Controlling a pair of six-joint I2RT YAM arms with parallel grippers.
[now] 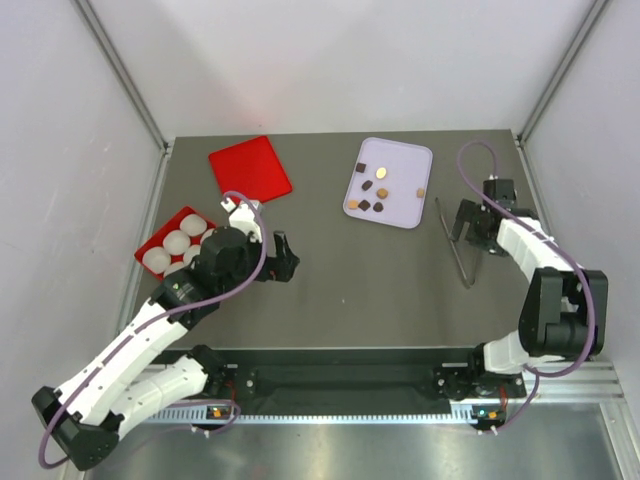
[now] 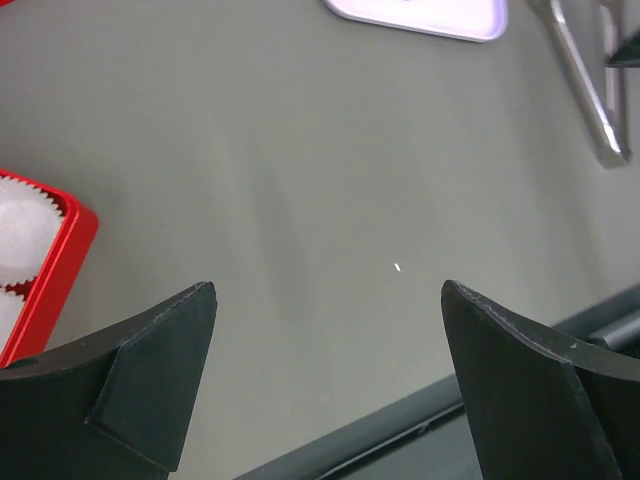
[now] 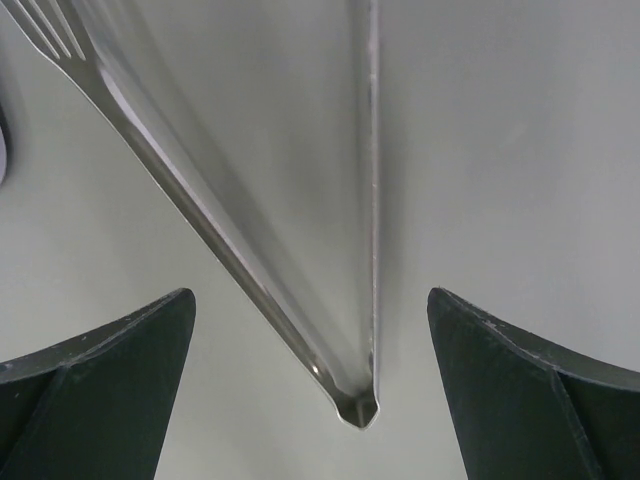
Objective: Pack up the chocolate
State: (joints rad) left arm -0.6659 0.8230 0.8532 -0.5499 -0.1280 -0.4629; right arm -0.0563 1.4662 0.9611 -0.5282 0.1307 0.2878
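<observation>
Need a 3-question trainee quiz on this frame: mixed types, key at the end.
1. True or false: the chocolate lies on the white tray.
2. What lies on the table between the right gripper's open fingers?
A. the tongs
B. the chocolate
C. the white tray
3. Fill in: the left gripper is ___ and holds nothing.

Key: 1 true; 2 A; 3 open.
</observation>
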